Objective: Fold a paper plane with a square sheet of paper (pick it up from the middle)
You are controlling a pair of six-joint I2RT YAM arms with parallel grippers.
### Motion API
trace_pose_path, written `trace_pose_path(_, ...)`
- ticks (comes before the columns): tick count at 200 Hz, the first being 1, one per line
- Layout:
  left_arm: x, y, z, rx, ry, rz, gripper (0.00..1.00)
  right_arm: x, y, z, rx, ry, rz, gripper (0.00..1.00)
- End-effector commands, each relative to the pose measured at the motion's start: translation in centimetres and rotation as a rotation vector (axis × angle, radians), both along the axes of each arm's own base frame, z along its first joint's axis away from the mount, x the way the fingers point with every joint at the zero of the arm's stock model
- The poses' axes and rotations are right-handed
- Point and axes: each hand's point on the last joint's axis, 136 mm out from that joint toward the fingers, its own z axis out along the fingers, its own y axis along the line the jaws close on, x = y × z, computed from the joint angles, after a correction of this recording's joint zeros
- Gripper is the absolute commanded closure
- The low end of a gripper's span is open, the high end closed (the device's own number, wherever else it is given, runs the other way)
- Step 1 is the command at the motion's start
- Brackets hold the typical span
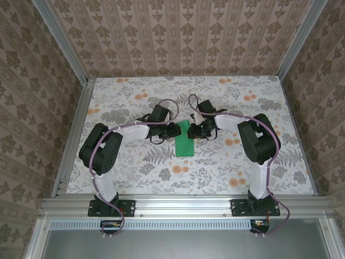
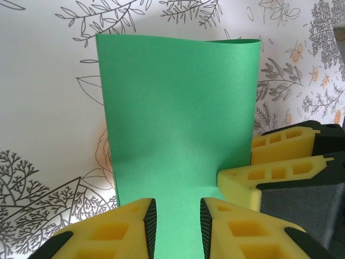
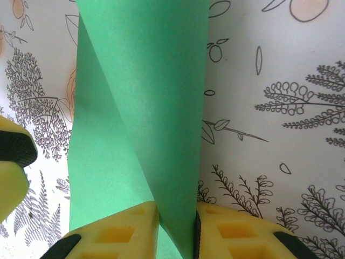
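Centre fold under way on the square sheet of paper [image 1: 185, 141]

The green sheet is lying doubled over at the middle of the floral worktop [image 1: 135, 172], its upper layer bowing loosely. The right end effector [image 3: 177, 221] is part open around one end of the sheet; the left end effector [image 2: 178, 216] is straddling that end too, though I cannot tell whether it is clamping. Next is probably aligning the edges and pressing the crease flat.

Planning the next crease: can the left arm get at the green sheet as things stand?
Probably yes: the left gripper straddles the green sheet, nothing between; the right gripper is part open alongside, not blocking.
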Motion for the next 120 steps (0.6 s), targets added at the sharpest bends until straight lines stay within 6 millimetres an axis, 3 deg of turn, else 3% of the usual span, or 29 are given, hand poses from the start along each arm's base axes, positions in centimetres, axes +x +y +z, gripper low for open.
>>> trace_pose_path(1, 0.1, -0.3, -0.4, -0.001, 0.023, -0.015, 0.7, -1.4, -2.0, -3.8, -0.122, 0.063, 0.017, 0.74)
trace_pose_path(120, -0.5, -0.8, -1.5, 0.005, 0.07, -0.045, 0.72, -1.4, -2.4, -4.1, -0.168, 0.066, 0.016, 0.74)
